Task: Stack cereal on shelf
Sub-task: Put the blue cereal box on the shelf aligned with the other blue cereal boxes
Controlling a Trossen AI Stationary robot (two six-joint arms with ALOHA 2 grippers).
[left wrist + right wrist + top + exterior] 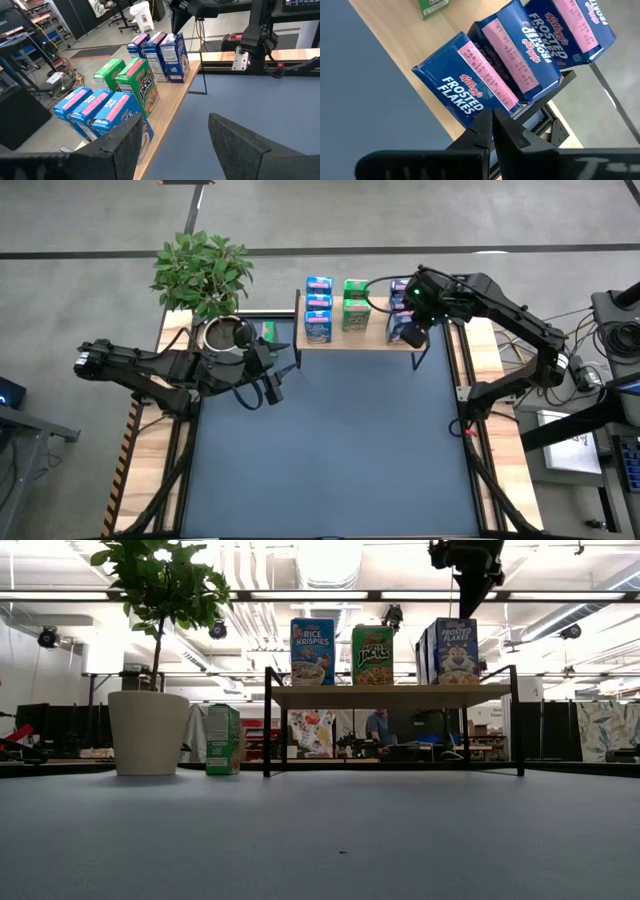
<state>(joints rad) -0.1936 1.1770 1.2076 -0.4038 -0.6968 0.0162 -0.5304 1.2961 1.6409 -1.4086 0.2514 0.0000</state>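
At nine o'clock on the table, the left gripper [272,376] hovers over the blue mat [330,450] with its fingers half open and nothing between them. Just beyond it stand a potted plant [203,272] and a lone green cereal box [222,739]. Toward twelve o'clock the shelf [355,340] carries light blue boxes [318,310], then green boxes [355,304], then dark blue Frosted Flakes boxes [470,85]. At one o'clock the right gripper [412,332] hangs above the nearest dark blue box, its fingers pinched together, gripping nothing.
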